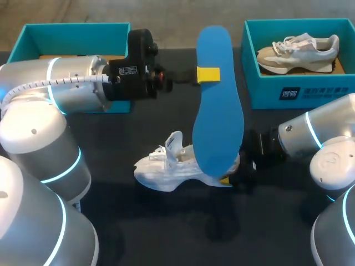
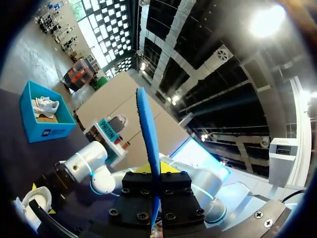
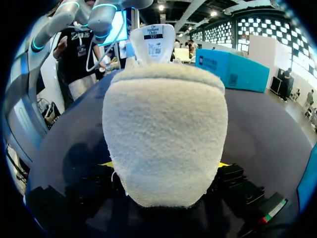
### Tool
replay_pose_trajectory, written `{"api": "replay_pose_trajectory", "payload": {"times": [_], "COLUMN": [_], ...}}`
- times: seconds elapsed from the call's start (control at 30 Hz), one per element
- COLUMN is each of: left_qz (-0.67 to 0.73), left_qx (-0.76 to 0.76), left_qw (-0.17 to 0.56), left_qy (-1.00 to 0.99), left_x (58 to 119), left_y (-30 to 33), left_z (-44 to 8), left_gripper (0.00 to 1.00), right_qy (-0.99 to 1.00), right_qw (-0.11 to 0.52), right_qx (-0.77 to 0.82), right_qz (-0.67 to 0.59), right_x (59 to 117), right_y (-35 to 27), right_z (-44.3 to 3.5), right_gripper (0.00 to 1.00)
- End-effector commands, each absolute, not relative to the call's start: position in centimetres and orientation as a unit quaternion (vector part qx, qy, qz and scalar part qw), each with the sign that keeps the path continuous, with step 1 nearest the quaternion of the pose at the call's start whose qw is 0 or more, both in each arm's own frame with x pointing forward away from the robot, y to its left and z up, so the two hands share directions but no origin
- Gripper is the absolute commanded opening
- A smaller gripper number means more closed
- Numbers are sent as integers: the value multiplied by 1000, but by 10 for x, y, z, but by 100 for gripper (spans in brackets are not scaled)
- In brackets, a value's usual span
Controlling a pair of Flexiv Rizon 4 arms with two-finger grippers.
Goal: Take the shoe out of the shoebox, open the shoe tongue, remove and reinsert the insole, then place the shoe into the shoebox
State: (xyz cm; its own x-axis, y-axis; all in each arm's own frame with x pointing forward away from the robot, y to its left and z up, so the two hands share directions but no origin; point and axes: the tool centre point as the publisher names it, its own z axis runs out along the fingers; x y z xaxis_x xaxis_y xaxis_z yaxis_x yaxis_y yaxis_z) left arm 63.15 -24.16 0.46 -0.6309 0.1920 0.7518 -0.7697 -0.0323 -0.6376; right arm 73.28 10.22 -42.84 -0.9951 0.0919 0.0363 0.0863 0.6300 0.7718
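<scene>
Insole (image 1: 217,116), seemingly light and floppy, hangs mid-frame pinched near its upper end by the left pincer (image 1: 207,73); the right pincer (image 1: 235,177) clamps the soft heel of the shoe (image 1: 161,169).

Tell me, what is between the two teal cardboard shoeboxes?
In the head view, the long blue foam insole, pinched by the left gripper, stands upright between them.

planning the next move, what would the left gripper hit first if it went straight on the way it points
Past the blue insole it grips, the left gripper aims toward the shoebox holding a shoe, but its wrist view shows that box well off-axis, so it probably passes above; depth unclear.
</scene>
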Motion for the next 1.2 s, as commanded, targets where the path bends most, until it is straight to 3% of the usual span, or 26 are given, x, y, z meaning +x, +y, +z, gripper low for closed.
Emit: {"api": "replay_pose_trajectory", "payload": {"times": [0.03, 0.77, 1.2], "left_qz": [677, 677, 677], "left_qx": [240, 240, 240], "left_qw": [356, 356, 356], "left_qy": [-597, -597, -597], "left_x": [633, 633, 633], "left_y": [-245, -245, -245], "left_z": [4, 4, 4], "left_gripper": [0, 0, 0], "right_qy": [904, 926, 966], "right_qw": [4, -4, 7], "right_qx": [50, 61, 83], "right_qz": [425, 372, 243], "right_x": [733, 744, 742], "right_y": [105, 74, 73], "right_z": [-431, -407, -376], "right_gripper": [100, 100, 100]}}
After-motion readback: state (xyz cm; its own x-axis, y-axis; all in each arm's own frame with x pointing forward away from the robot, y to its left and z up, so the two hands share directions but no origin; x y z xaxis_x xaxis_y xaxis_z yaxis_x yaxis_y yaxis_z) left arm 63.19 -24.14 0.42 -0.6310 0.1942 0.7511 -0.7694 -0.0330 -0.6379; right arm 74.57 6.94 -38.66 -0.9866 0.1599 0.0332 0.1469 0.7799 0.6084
